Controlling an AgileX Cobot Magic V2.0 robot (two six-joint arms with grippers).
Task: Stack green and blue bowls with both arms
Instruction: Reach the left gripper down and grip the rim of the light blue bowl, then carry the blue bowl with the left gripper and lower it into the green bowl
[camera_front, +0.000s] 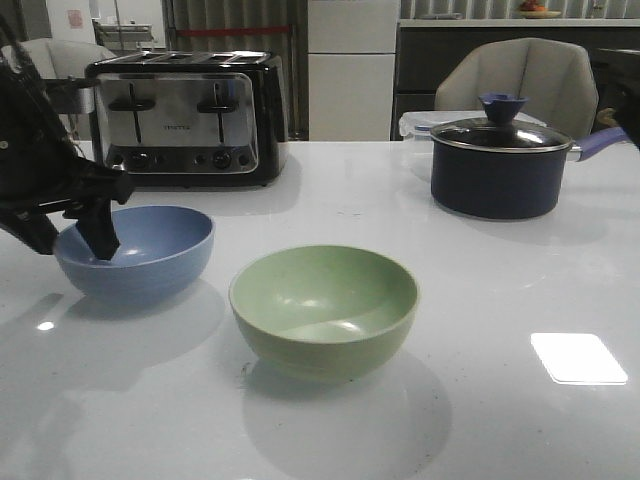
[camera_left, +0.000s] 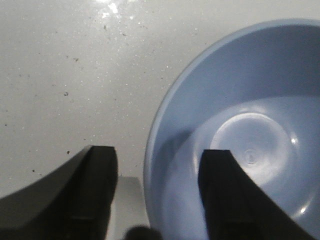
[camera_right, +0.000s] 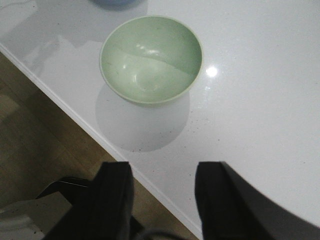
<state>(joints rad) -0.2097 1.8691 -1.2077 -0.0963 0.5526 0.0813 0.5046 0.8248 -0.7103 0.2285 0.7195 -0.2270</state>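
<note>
blue bowl (camera_left: 250, 130) on white table (camera_left: 75, 65), left gripper (camera_left: 157, 192) open, fingers astride its rim

The left arm (camera_front: 40, 170) is seen at the left edge of the front view, angled downward, with the left gripper (camera_front: 75, 238) held apart so that one of its fingers (camera_left: 227, 195) lies inside the blue bowl (camera_front: 140, 250) and the other outside the rim. The right gripper (camera_right: 160, 200) is shown only in its wrist view, its jaws spread and nothing held between them.
</note>
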